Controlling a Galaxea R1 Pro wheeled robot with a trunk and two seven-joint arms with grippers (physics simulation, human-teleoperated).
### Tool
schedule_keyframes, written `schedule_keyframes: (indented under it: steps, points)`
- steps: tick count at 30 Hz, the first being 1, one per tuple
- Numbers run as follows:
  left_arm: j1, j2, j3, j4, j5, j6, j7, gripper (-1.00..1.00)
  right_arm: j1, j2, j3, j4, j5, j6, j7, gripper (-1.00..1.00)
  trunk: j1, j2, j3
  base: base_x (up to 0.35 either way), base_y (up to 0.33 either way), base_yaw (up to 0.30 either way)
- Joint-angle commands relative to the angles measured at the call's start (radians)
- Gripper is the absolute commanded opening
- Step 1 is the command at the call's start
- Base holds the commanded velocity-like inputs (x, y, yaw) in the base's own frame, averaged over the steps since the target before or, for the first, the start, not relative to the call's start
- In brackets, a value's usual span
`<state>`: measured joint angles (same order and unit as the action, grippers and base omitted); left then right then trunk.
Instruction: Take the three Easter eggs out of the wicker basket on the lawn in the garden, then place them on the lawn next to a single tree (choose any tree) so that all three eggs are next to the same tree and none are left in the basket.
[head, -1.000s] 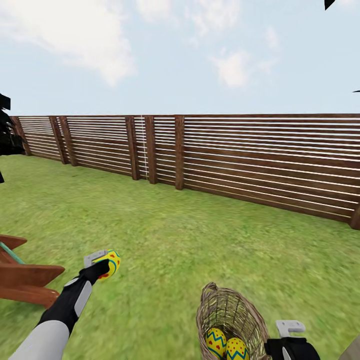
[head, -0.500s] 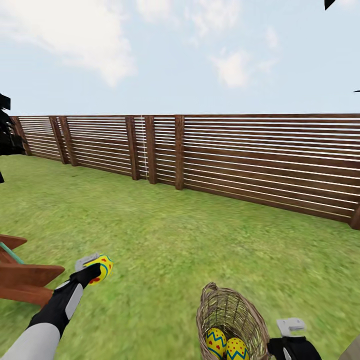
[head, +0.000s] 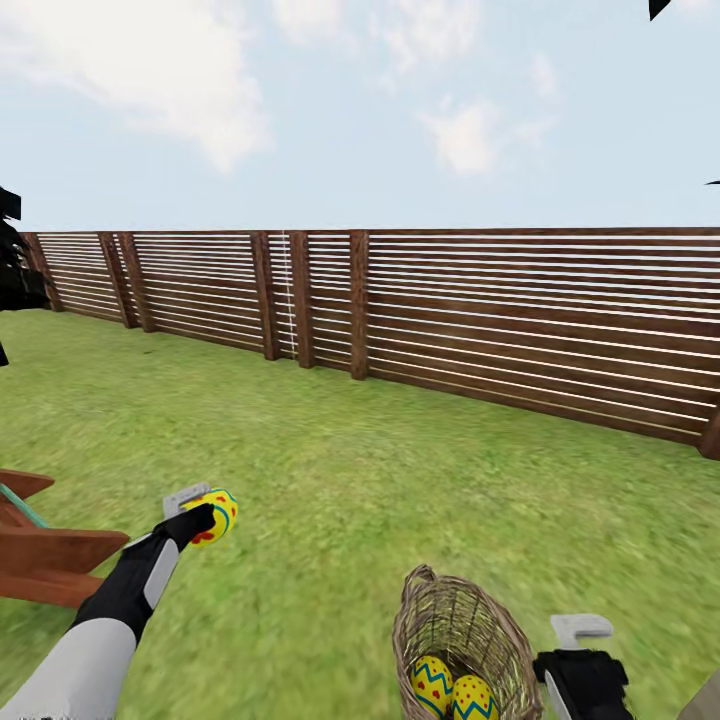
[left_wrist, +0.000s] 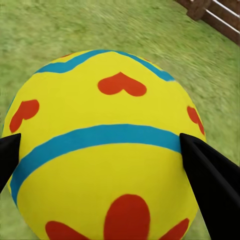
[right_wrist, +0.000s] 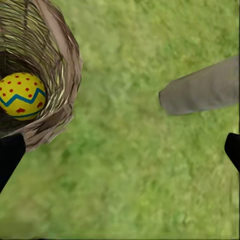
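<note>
**A:** Which step is in hand?

**B:** One yellow Easter egg with blue bands and red hearts (head: 213, 514) is out of the brown open-weave wicker basket (head: 462, 640) and clamped in the left end effector (head: 200, 512), held above the flat green lawn (head: 380, 480), well off to the basket's left. In the left wrist view the two black fingers (left_wrist: 210, 172) press against its sides.

**A:** And the other two?

**B:** Both yellow eggs with blue zigzags (head: 453, 688) lie side by side in the bottom of the basket. The right end effector (head: 572, 660) hovers just beside the basket's rim on its right, fingers spread wide and gripping nothing.

**A:** What does the next move call for?

**B:** I judge the held egg has to be carried to a tree and set down on the grass beside it. No pale-trunked tree shows ahead, so the base will likely have to turn first.

**A:** Anything in the way?

**B:** A reddish-brown wooden piece of garden furniture (head: 50, 560) stands further left of the basket, just beyond the left arm. The brown horizontal-slat fence (head: 500, 320) closes the lawn far behind the basket.
</note>
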<state>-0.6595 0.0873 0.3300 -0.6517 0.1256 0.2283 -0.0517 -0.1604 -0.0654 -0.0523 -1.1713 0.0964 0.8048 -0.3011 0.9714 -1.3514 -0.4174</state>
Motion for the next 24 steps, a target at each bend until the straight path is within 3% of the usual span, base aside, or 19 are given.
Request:
schedule_keyframes:
  steps: [1, 3, 7, 8, 10, 11, 12, 13, 17, 19, 21, 24]
  points:
    - [-0.002, -0.002, 0.004, 0.0, 0.01, 0.009, -0.004, -1.0, -0.001, -0.004, 0.032, 0.026, 0.041, 0.011, -0.007, 1.0, 0.0, -0.001, -0.001, 0.0, 0.0, 0.0]
    - [-0.003, -0.004, 0.004, 0.001, 0.009, 0.013, -0.004, -1.0, -0.001, -0.01, 0.056, 0.02, 0.066, 0.022, -0.011, 1.0, 0.0, -0.001, -0.001, 0.0, 0.0, 0.0]
    - [-0.003, -0.004, 0.003, 0.001, 0.008, 0.014, -0.005, -1.0, 0.001, -0.008, 0.102, -0.059, 0.069, 0.059, 0.001, 1.0, 0.0, -0.001, -0.001, 0.0, 0.0, 0.0]
    - [-0.004, -0.004, 0.003, 0.0, 0.008, 0.015, -0.005, -1.0, 0.001, -0.012, 0.099, -0.064, 0.064, 0.06, 0.004, 1.0, 0.0, -0.001, -0.001, 0.0, 0.0, 0.0]
    - [-0.008, -0.004, 0.002, 0.0, 0.008, 0.043, -0.005, -1.0, 0.001, -0.019, 0.051, -0.065, 0.029, 0.055, 0.007, 1.0, 0.0, -0.001, -0.001, 0.0, 0.0, 0.0]
    - [-0.025, -0.005, 0.0, 0.001, 0.007, 0.134, -0.007, -1.0, 0.001, -0.02, 0.013, -0.064, -0.008, 0.054, 0.008, 1.0, 0.0, -0.001, -0.001, 0.0, 0.0, 0.0]
    - [-0.032, -0.006, -0.001, 0.001, 0.006, 0.18, -0.008, -1.0, 0.001, -0.02, 0.002, -0.064, -0.02, 0.053, 0.008, 1.0, 0.0, -0.001, -0.001, 0.0, 0.0, 0.0]
    - [-0.033, -0.007, -0.002, 0.001, 0.006, 0.184, -0.008, -1.0, 0.001, -0.02, 0.001, -0.063, -0.021, 0.052, 0.008, 1.0, 0.0, -0.001, -0.001, 0.0, 0.0, 0.0]
    - [-0.063, -0.004, -0.001, 0.002, 0.008, 0.182, -0.008, -1.0, 0.001, -0.018, 0.004, -0.059, -0.021, 0.024, 0.008, 1.0, 0.0, -0.001, -0.001, 0.0, 0.0, 0.0]
    - [-0.11, -0.012, -0.001, 0.083, 0.007, 0.169, -0.008, -1.0, 0.001, -0.019, 0.002, -0.059, -0.021, 0.02, 0.008, 1.0, 0.0, -0.001, -0.001, 0.0, 0.0, 0.0]
    - [-0.152, -0.018, -0.001, 0.153, 0.006, 0.113, -0.008, -1.0, 0.001, -0.018, 0.005, -0.059, -0.021, 0.018, 0.008, 1.0, 0.0, -0.001, -0.001, 0.0, 0.0, 0.0]
    - [-0.167, -0.014, -0.001, 0.182, 0.005, 0.069, -0.008, -1.0, 0.001, -0.019, 0.005, -0.059, -0.022, 0.018, 0.008, 1.0, 0.0, -0.001, -0.001, 0.0, 0.0, 0.0]
